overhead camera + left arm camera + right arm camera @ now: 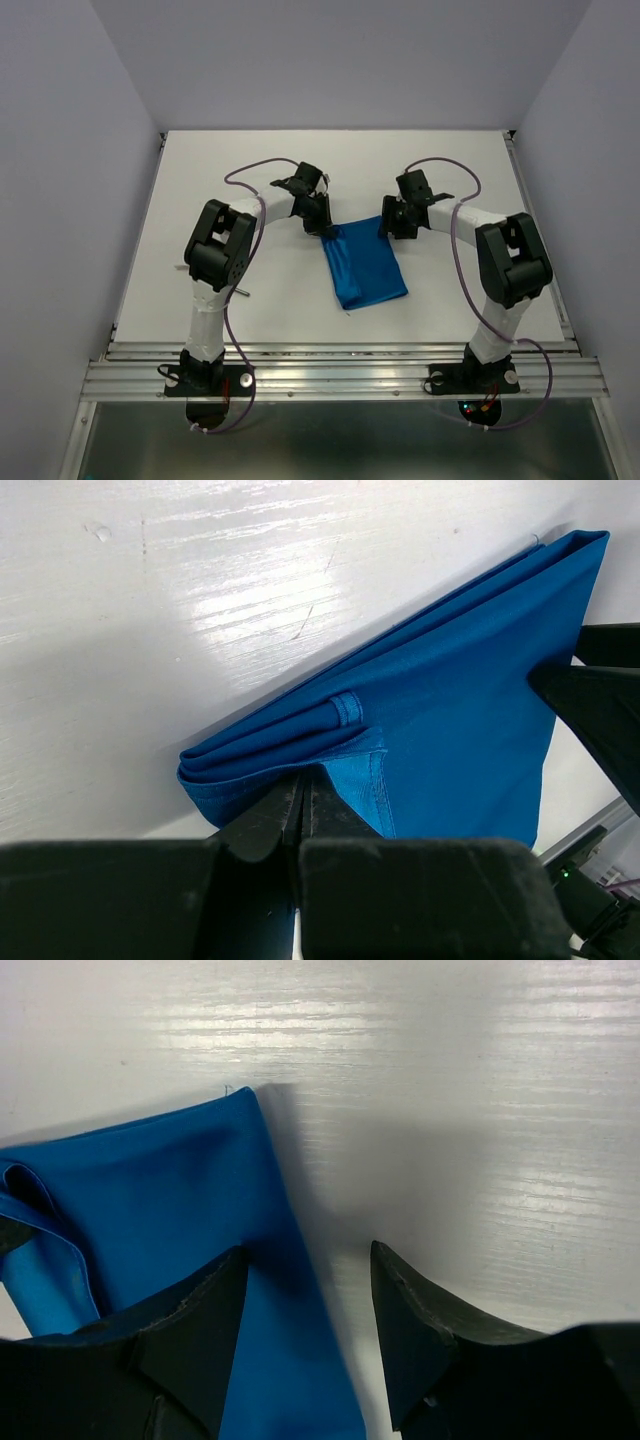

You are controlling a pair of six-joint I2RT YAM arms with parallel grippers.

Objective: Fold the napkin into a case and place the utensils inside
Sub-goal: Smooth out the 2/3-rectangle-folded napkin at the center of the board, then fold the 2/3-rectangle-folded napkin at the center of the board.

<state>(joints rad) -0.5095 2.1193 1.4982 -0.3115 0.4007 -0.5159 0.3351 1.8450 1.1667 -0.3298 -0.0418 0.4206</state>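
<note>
White tabletop (pixel 200 200) bearing the folded napkin (pixel 365 265) at centre, its long axis running near to far. The left end effector (pixel 303 810) is clenched on the napkin's far-left corner. The right end effector (pixel 308 1250), released, straddles the napkin's far-right edge, equally near.

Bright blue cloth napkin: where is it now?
In the top view the bright blue cloth napkin lies folded centrally, its far left corner pinched by the left hand, the open right hand at its far right corner.
</note>
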